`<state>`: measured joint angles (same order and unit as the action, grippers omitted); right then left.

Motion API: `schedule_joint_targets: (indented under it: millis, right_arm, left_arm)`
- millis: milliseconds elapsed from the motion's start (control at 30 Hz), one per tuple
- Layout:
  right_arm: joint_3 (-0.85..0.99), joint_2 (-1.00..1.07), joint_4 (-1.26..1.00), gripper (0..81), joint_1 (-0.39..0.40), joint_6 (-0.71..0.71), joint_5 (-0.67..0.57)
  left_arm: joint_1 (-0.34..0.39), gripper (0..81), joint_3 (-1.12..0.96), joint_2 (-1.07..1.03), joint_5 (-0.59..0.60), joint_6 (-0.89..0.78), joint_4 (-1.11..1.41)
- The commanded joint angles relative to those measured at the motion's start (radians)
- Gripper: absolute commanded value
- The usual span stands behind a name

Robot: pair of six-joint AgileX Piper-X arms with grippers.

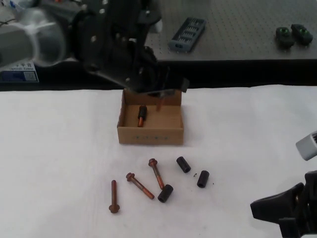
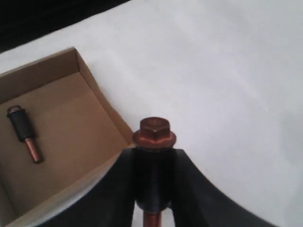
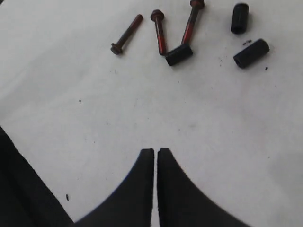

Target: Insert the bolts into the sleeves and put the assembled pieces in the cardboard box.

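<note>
Squarely within the left gripper (image 2: 154, 163), a sleeved bolt (image 2: 154, 133).

The black left arm (image 1: 119, 44) hangs over the back wall of the open brown cardboard box (image 1: 150, 135) and bars entry from behind. Its left gripper (image 2: 152, 189) is clamped on a copper-coloured bolt in a black sleeve (image 2: 154, 151). Another sleeved bolt (image 1: 141, 115) lies on one side of the box floor, and the rest of the floor is bare. A strip of bare white cloth (image 1: 59, 148) separates the front wall from a scatter of three loose copper-coloured bolts (image 1: 140, 186) and three short black cylindrical sleeves (image 1: 183, 164). The cloth is open on either side of the box, and also between the scatter and the right gripper (image 3: 155, 152), whose fingers are nearly together.
</note>
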<state>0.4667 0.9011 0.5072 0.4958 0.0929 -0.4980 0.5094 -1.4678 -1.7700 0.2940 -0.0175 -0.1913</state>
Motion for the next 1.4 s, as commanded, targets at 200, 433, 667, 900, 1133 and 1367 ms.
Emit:
schedule_joint_targets:
  millis: [200, 433, 667, 900, 1133, 1367]
  right_arm:
    - [0.003, -0.014, 0.011, 3.7, -0.007, -0.011, 0.121]
    - [0.003, -0.057, 0.025, 3.7, -0.007, -0.011, 0.213]
    - [0.003, -0.078, 0.027, 3.7, -0.007, -0.011, 0.213]
    - [0.003, -0.078, 0.047, 3.7, -0.007, -0.011, 0.213]
    - [0.003, -0.078, 0.057, 3.7, -0.007, -0.011, 0.213]
    - [0.003, -0.078, 0.07, 3.7, -0.007, -0.011, 0.213]
  left_arm:
    - [-0.004, 0.6, -0.39, -0.28, -0.231, 0.045, -0.259]
    - [-0.015, 0.6, -0.57, -0.439, -0.267, 0.093, -0.334]
    - [-0.023, 0.6, -0.617, -0.536, -0.267, 0.093, -0.312]
    - [-0.029, 0.6, -0.617, -0.586, -0.262, 0.093, -0.244]
    - [-0.031, 0.6, -0.617, -0.627, -0.262, 0.093, -0.222]
    - [-0.031, 0.9, -0.617, -0.641, -0.275, 0.093, -0.214]
